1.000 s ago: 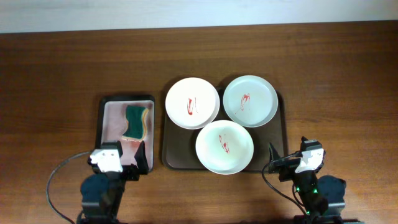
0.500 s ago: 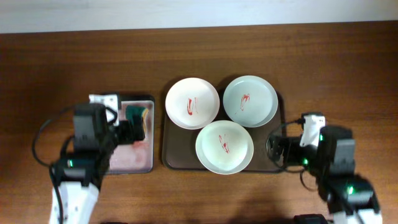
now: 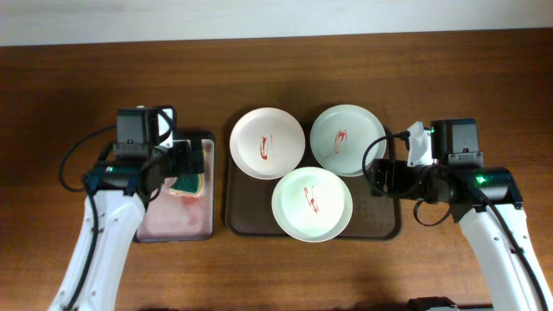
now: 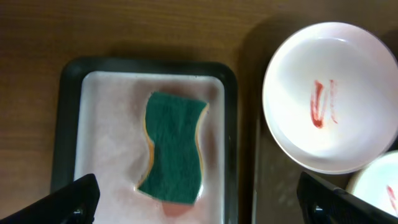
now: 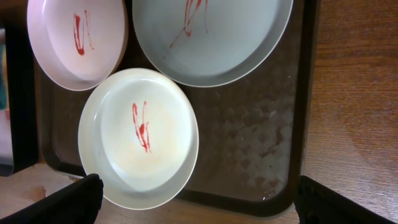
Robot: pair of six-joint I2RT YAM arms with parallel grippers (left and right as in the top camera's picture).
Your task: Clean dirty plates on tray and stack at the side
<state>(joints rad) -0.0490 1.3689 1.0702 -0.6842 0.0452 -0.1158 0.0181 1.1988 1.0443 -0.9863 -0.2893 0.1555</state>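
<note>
We found the left gripper (image 4: 211,202) above the sponge (image 4: 173,147) in its small tray (image 4: 68,124), fingers spread wide and empty. The right gripper (image 5: 208,200), likewise spread, hung over the brown tray (image 5: 261,143), where three red-smeared plates (image 5: 138,138) lay unstacked.

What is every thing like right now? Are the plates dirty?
Left plate: dirty, red smear.
Right plate: dirty, red smear.
Front plate: dirty, red smear.
Sponge: lying green side up in the small tray, untouched.
Left hand: open, above the sponge.
Right hand: open, holding nothing.
</note>
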